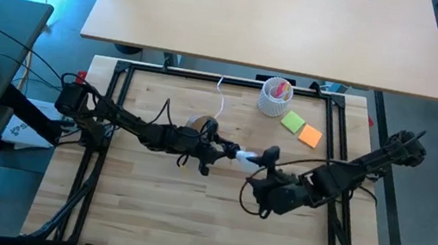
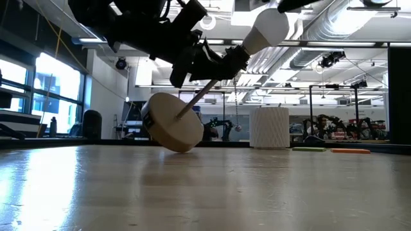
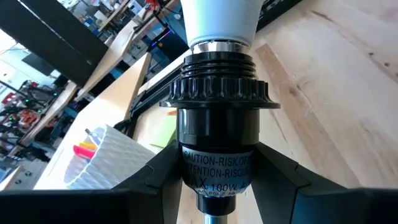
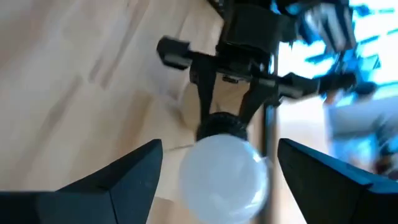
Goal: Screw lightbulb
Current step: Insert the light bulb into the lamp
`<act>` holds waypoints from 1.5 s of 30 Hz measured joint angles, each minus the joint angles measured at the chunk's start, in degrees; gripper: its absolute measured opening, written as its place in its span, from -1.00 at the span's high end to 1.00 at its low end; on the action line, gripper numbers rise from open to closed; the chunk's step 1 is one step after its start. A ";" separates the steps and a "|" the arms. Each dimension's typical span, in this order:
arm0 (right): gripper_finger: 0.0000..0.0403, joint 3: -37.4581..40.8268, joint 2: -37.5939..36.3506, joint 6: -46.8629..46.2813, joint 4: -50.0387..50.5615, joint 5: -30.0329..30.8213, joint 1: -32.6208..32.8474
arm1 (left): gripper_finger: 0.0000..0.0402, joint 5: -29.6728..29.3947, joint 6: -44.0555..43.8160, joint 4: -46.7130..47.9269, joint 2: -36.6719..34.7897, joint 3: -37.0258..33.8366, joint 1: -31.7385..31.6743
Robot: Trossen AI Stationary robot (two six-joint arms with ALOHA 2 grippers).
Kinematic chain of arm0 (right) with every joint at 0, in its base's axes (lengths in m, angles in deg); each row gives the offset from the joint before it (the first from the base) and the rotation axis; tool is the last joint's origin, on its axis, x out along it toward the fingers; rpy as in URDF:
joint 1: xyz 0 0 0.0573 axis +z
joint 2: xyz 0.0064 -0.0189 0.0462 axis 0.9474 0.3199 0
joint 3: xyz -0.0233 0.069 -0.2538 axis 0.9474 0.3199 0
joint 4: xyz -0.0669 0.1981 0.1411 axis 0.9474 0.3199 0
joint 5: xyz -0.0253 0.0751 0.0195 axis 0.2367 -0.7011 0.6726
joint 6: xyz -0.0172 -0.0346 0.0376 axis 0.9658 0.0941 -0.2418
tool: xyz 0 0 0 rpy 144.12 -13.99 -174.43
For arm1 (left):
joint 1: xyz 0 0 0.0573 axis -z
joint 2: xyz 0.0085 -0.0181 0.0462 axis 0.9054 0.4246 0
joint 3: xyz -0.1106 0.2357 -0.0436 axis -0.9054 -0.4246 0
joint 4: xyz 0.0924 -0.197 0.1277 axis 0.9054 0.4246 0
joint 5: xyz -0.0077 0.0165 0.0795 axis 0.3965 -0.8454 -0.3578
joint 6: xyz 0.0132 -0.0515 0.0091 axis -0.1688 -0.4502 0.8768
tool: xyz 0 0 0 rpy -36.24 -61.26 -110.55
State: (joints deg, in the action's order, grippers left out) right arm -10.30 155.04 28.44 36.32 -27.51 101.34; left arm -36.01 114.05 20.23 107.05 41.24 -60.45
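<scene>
The left tool was clamped on the black socket and held the lamp lifted and tilted, so that its wooden disc stood on edge on the worktop. The lightbulb sat with its base already inside the socket — only a narrow metal band showed above the collar, which suggested the threading was largely done. The right tool stood spread around the bulb's round end with both fingers clear of it — probably between turns, or finished; a final snugging turn may have remained.
</scene>
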 joint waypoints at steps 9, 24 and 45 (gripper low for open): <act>-0.57 -0.02 0.00 15.61 5.06 1.80 -0.28 | 0.30 0.39 -1.16 0.12 0.01 0.00 0.00; -0.57 0.00 0.02 17.77 5.75 -2.35 -4.59 | 0.30 1.43 -1.33 0.08 0.00 -0.02 -0.02; -0.26 -0.02 0.04 -33.84 3.27 -5.79 -7.21 | 0.30 -7.36 2.95 -1.51 0.13 -0.13 2.24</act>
State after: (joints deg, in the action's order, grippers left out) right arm -10.32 155.09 -5.40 39.59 -33.30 94.13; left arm -43.37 116.99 18.72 107.18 41.11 -58.21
